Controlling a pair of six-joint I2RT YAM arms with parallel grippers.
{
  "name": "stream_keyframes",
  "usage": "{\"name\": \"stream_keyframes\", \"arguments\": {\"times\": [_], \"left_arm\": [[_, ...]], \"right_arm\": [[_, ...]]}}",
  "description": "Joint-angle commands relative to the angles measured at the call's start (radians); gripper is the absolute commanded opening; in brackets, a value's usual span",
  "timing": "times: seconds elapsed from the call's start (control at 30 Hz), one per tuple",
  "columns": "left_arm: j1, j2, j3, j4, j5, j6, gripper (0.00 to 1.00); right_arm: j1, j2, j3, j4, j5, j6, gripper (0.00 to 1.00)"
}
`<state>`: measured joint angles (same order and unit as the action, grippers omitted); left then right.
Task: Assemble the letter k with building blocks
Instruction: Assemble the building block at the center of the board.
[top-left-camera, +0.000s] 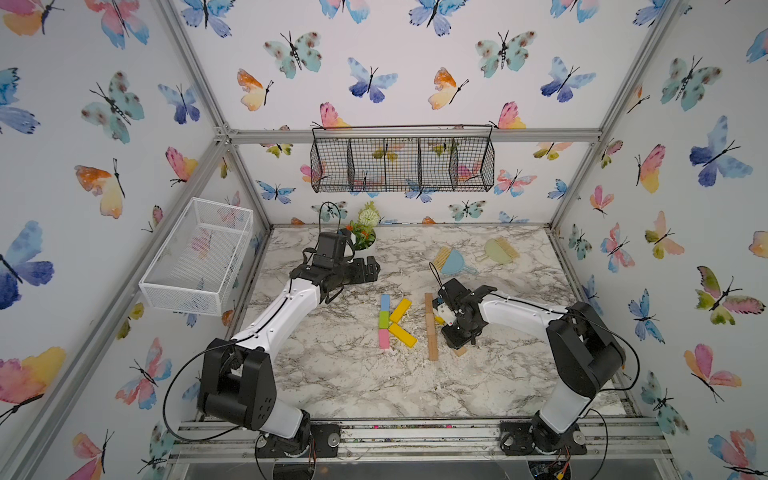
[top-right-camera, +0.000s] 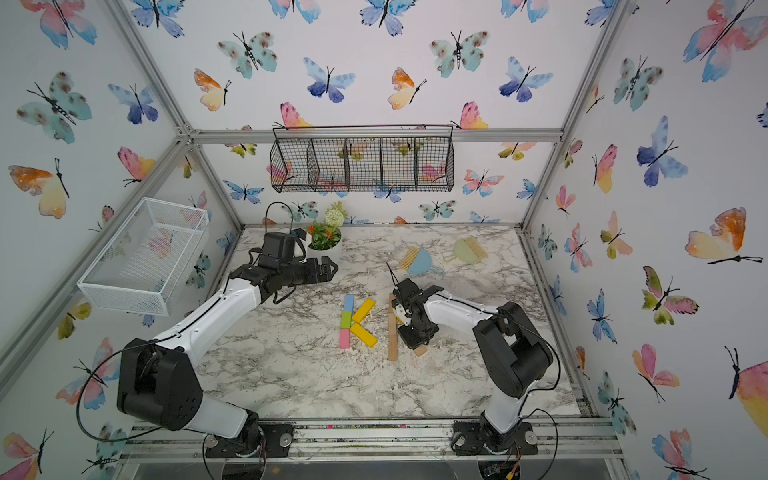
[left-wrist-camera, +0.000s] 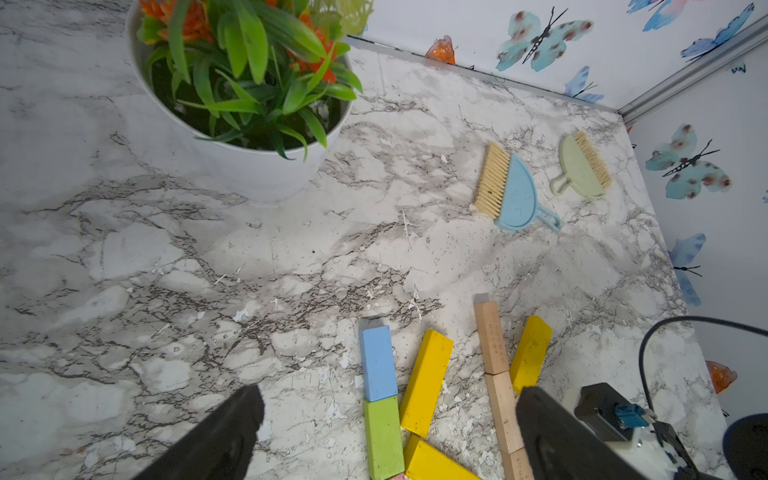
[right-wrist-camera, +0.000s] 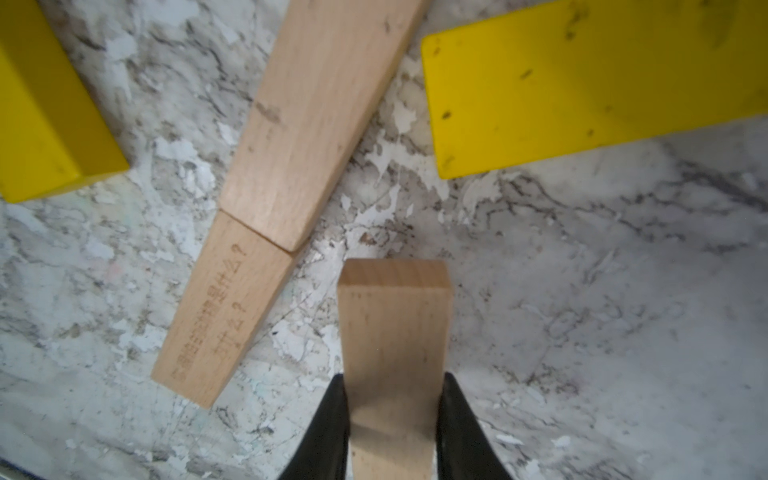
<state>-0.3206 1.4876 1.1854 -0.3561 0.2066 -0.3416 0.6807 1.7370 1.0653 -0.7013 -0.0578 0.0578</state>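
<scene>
At eleven o'clock on the table (top-left-camera: 353, 382), the white pot (left-wrist-camera: 257, 174) is holding a green plant (left-wrist-camera: 249, 75). The right tool (right-wrist-camera: 392, 415) is clenching a tan block (right-wrist-camera: 392, 324); the left tool (top-left-camera: 373, 270) is hanging released.

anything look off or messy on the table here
Yes: white flakes litter the marble table, thickest around the building blocks; they look like chipped surface or debris. Nothing else stands out.

A lab test cell: aluminium frame (top-left-camera: 540, 135), butterfly-papered walls (top-left-camera: 395, 45) (a staged enclosure), marble-look tabletop (top-left-camera: 353, 382).
</scene>
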Motion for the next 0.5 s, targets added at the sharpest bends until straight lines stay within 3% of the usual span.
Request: {"name": "stream_keyframes", "arguments": {"times": [0.0,0.47], "left_arm": [[0.006,0.0,0.003,0.007,0.006,-0.001,0.99],[0.006,-0.001,0.006,0.007,0.007,-0.002,0.98]], "right_arm": [[0.006,-0.005,-0.008,0.014,-0.015,-0.016,0.04],[0.008,0.027,0.043,-0.048,0.018,-0.038,0.05]]}}
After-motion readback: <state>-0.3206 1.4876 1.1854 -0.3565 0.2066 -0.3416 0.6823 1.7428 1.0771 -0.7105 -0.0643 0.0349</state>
